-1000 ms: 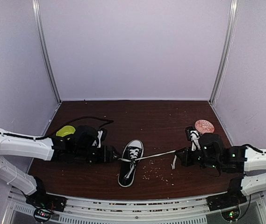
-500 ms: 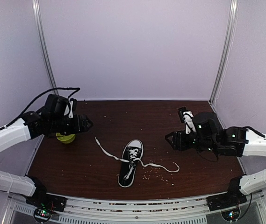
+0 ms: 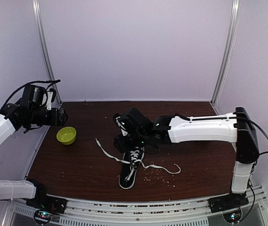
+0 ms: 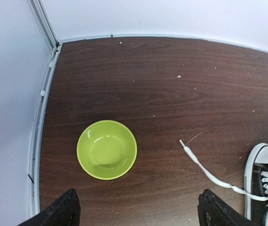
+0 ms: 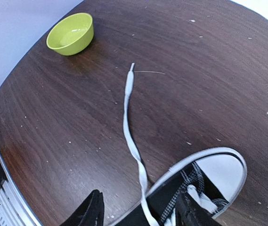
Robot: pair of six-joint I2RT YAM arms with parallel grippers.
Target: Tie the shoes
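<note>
The black sneaker lies on the dark wooden table, its white toe cap toward the back. Its laces lie slack: one runs left to a loose end, the other curls right. My left gripper is open and empty, raised near the left wall above the green bowl; its wrist view shows the lace end and the shoe's toe. My right gripper is open, hovering by the shoe's toe. In its wrist view the left lace runs down between the fingers beside the shoe.
A lime green bowl stands at the left of the table, also in the left wrist view and the right wrist view. Pale crumbs are scattered right of the shoe. The right arm stretches across the table's right half.
Both grippers let go of the taut laces, which dropped slack. The left arm rose and drew back to the left wall. The right arm swung left across the table to the shoe's toe.
</note>
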